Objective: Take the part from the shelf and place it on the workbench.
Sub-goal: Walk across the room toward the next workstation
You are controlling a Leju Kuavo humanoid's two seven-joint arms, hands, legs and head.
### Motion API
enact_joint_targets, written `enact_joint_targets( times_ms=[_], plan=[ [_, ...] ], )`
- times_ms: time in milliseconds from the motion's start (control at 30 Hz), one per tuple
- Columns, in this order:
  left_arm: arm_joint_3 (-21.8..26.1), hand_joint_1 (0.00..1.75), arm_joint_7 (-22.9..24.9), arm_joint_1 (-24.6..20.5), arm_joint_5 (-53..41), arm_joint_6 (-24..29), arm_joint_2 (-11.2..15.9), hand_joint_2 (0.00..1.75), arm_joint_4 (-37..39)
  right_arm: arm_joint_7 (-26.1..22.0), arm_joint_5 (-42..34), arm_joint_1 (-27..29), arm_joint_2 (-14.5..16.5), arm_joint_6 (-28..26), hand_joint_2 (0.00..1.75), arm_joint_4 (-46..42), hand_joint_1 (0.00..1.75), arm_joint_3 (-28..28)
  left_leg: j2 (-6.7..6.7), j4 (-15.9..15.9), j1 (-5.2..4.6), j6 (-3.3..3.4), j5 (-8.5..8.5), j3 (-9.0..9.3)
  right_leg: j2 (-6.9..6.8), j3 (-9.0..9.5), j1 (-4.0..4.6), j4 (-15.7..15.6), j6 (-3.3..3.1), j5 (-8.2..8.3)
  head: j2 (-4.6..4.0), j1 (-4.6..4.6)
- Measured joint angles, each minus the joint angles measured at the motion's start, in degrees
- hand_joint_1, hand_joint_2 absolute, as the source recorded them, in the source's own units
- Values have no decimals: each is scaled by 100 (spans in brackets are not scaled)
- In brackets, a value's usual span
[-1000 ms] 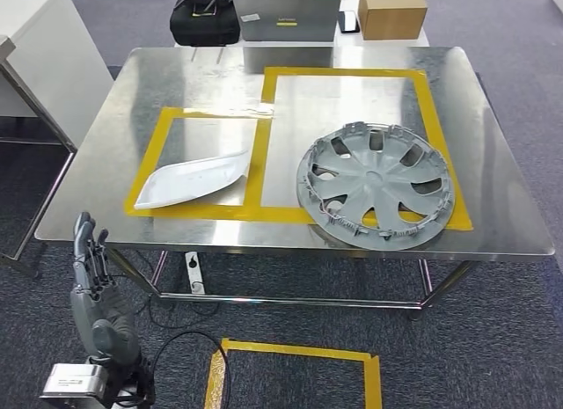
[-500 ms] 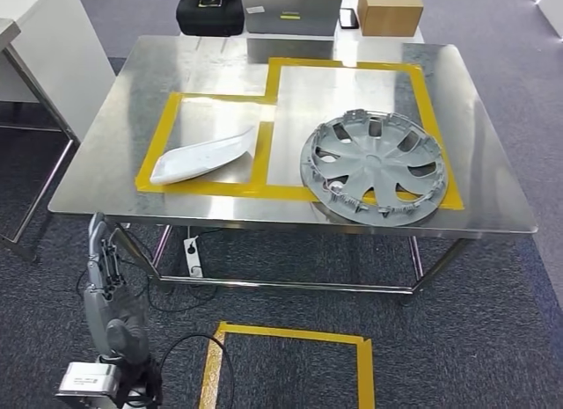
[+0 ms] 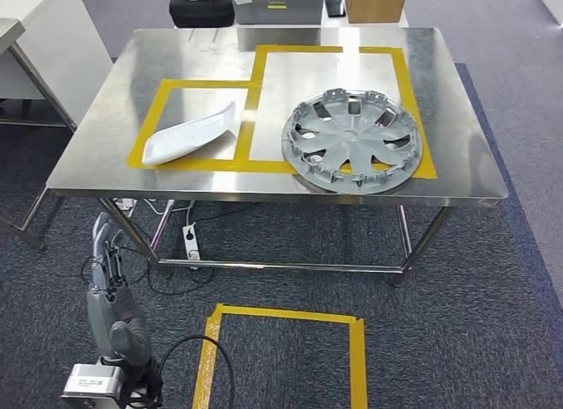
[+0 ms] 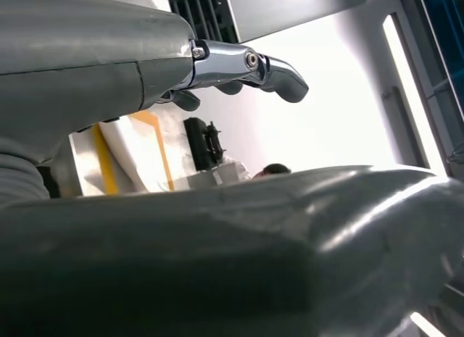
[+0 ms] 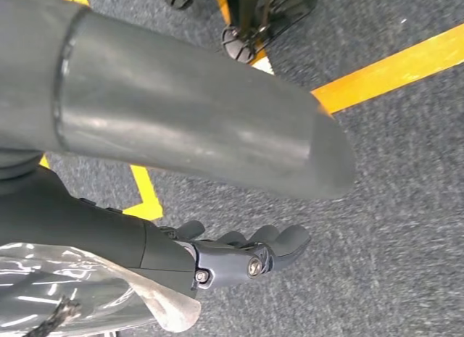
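I see the steel workbench point(image 3: 99, 154) across the upper half of the head view, with yellow tape marking two rectangles on its top. A white plastic trim part point(image 3: 189, 135) lies in the left rectangle, and a grey wheel cover point(image 3: 350, 139) lies in the right one, its near edge overlapping the tape. Along the top edge of the frame a black bag point(image 3: 201, 4), a grey case point(image 3: 277, 3) with a small yellow label too small to read, and a cardboard box point(image 3: 375, 1) are all cut off. At the upper left, a white table point(image 3: 47, 48) is partly out of frame.

My left hand point(image 3: 109, 286) hangs at the lower left of the head view, in front of the workbench, fingers straight and close together, holding nothing. Cables and a white power strip point(image 3: 191, 244) lie on the carpet under the bench, and a taped yellow square point(image 3: 282, 319) sits at the bottom centre.

In the right wrist view my right hand point(image 5: 230, 257) is over grey carpet, fingers loosely extended with nothing between them; a crinkled clear plastic sheet point(image 5: 82, 286) covers part of the wrist.
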Motion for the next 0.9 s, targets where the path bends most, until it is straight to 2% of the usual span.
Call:
enact_joint_targets(
  times_ms=[33,67,100,133,167,200,233,267,300,333,367,400,433,467,500,533,567,600,633,667,700,767,800,833,900],
  plan=[
    [-2,0,-1,-2,-5,2,1,0,2,-3,-3,-2,-1,-6,0,7,0,0,-3,-273,-4,32,162,237,0,-91,8,24,0,53,0,1],
    [-5,0,-1,-6,-10,3,-1,0,2,-6,-8,-6,-1,-12,0,17,0,0,-9,-689,-15,75,245,536,3,-164,15,42,5,105,0,1],
    [-10,0,-3,-15,-16,3,-2,0,2,-8,-13,-8,-1,-20,0,29,0,0,-14,-1131,-27,112,255,822,6,-215,22,51,19,158,0,3],
    [-18,0,-5,-23,-21,4,-4,0,3,-9,-17,-10,-1,-28,0,41,0,0,-19,-1465,-46,139,226,1022,7,-246,22,46,45,216,0,5],
    [-24,0,-8,-31,-27,5,-5,0,3,-8,-21,-10,-1,-35,0,51,0,0,-22,-1674,-67,160,186,1127,5,-266,15,30,81,278,0,3],
    [-30,0,-11,-35,-36,7,-6,0,4,-7,-24,-8,-1,-40,0,60,0,0,-22,-1750,-84,172,206,1132,3,-278,7,1,124,345,0,3],
    [-37,0,-12,-37,-44,9,-6,0,6,-6,-26,-5,-1,-44,0,68,0,-1,-15,-1768,-81,197,274,1081,4,-297,-7,-22,161,385,0,-2],
    [-46,0,-13,-41,-53,10,-7,0,9,-4,-28,-2,-3,-48,0,75,0,-3,-4,-1797,-76,231,357,1017,12,-331,-13,-8,192,331,0,-7],
    [-60,0,-13,-45,-61,9,-9,0,13,-3,-30,3,-4,-53,0,84,0,-6,7,-1824,-65,269,449,940,23,-387,-13,84,214,161,0,3],
    [-74,0,-13,-48,-65,8,-10,0,19,-2,-31,5,-7,-56,0,89,0,-10,18,-1844,-55,306,541,851,34,-460,-14,289,229,-121,0,18],
    [-85,0,-12,-50,-67,5,-11,0,25,0,-31,7,-10,-58,0,92,0,-14,24,-1842,-68,332,622,753,42,-533,-11,601,243,-450,0,36],
    [-92,0,-11,-49,-68,3,-13,0,32,2,-31,8,-14,-58,0,96,0,-17,28,-1834,-79,349,703,653,46,-593,-10,968,254,-710,0,57],
    [-96,0,-11,-48,-68,2,-11,0,40,3,-30,8,-17,-57,0,97,0,-20,32,-1823,-92,354,783,545,46,-614,-9,1305,264,-826,0,66],
    [-101,0,-9,-48,-69,1,-10,0,49,3,-30,8,-20,-57,0,97,0,-21,36,-1807,-102,352,862,431,46,-576,-8,1521,271,-779,0,67],
    [-107,0,-6,-47,-70,1,-9,0,58,3,-31,7,-22,-57,0,97,0,-21,38,-1780,-107,345,937,313,46,-456,-8,1560,271,-610,0,70],
    [-116,0,-3,-47,-73,1,-8,0,66,3,-31,5,-23,-57,0,97,0,-21,38,-1747,-109,334,1000,195,46,-238,-7,1402,265,-415,0,70],
    [-123,0,1,-47,-77,1,-9,0,70,3,-32,-2,-25,-57,0,97,0,-21,36,-1705,-109,317,1054,97,48,76,-6,1066,249,-319,1,71],
    [-128,0,3,-48,-82,1,-10,0,73,2,-32,-12,-29,-57,0,97,0,-21,31,-1649,-117,296,1095,15,48,468,0,583,226,-350,1,74],
    [-131,0,3,-48,-89,1,-11,0,74,2,-32,-26,-33,-56,0,98,0,-21,33,-1603,-125,270,1134,-40,46,782,9,148,196,-468,1,69],
    [-131,0,4,-48,-95,2,-11,0,75,-1,-31,-39,-37,-57,0,99,0,-21,36,-1570,-126,241,1182,-70,47,990,23,-170,165,-593,1,66],
    [-132,0,6,-47,-100,3,-10,0,75,-4,-31,-45,-40,-57,0,101,0,-20,42,-1554,-122,208,1233,-92,46,1080,39,-344,133,-657,1,63],
    [-134,0,19,-41,-104,5,-5,0,76,-6,-31,-35,-40,-58,0,105,0,-23,39,-1544,-98,136,1271,-121,34,1003,39,-358,56,-593,0,58],
    [-135,0,26,-37,-102,5,-1,0,77,-4,-32,-25,-41,-59,0,107,0,-25,29,-1461,-86,92,1149,-148,21,963,31,-358,17,-540,0,49],
    [-134,0,33,-33,-101,3,6,0,79,-3,-33,-15,-42,-61,0,109,0,-28,18,-1278,-72,50,928,-197,5,915,20,-361,-13,-482,0,34],
    [-134,0,39,-24,-99,-4,22,0,90,-8,-34,-1,-42,-66,0,115,0,-32,10,-601,-35,-24,367,-342,-13,794,18,-347,-43,-385,0,10]
  ],
)
